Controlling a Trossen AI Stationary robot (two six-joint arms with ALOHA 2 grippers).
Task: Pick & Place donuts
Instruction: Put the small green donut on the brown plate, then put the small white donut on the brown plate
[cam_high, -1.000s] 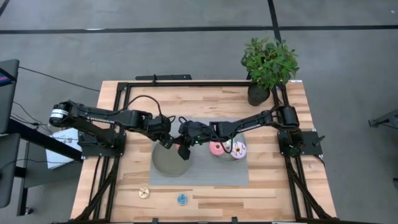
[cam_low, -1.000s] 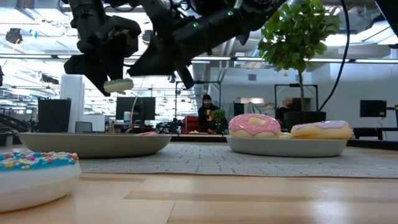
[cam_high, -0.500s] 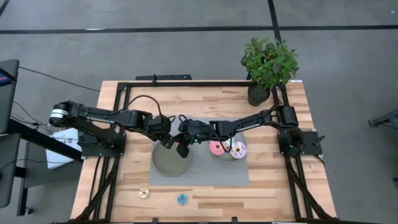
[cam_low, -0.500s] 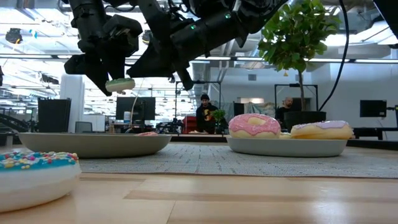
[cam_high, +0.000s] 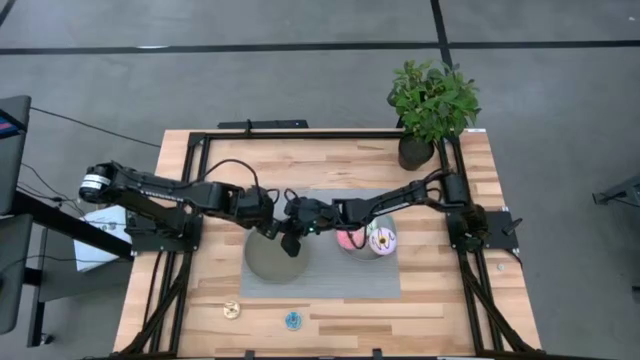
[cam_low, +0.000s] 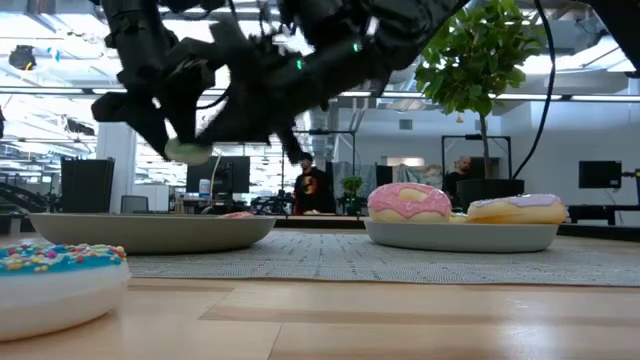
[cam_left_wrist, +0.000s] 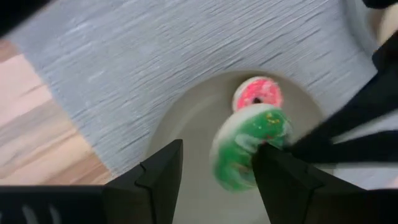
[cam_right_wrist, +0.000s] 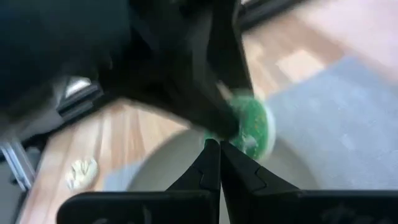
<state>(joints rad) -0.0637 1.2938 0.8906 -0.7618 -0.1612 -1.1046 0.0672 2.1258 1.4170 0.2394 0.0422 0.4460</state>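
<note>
A tiny green donut (cam_left_wrist: 249, 146) hangs tilted above the left grey-green plate (cam_high: 268, 262), right at my open left gripper (cam_left_wrist: 219, 149). In the low view the green donut (cam_low: 188, 150) sits at that gripper's fingertips. A tiny red donut (cam_left_wrist: 258, 93) lies flat on this plate. My right gripper (cam_right_wrist: 212, 146) is shut, and its tips point at the green donut (cam_right_wrist: 249, 124) from the table's right. The pink donut (cam_high: 348, 238) and the white-purple donut (cam_high: 382, 240) lie on the right plate (cam_low: 460, 236). My left gripper is open, pointing down over the left plate. The green donut's rim (cam_left_wrist: 268, 134) lies against the inner side of one finger (cam_left_wrist: 283, 174), tilted and clear of the plate. Whether it clings there or is falling, I cannot tell. My right gripper's shut tips reach the green donut's edge (cam_right_wrist: 233, 127), slanting in from the table's right. I cannot tell whether they touch it.
A tiny cream donut (cam_high: 231, 310) and a tiny blue donut (cam_high: 292, 320) lie on the bare wood near the table's near edge. A grey mat (cam_high: 330, 280) lies under both plates. A potted plant (cam_high: 432, 105) stands at the far right corner.
The left gripper has dropped a little toward the left plate, and the green donut has gone lower with it. The right gripper has moved toward the table's left, closing in on the green donut.
</note>
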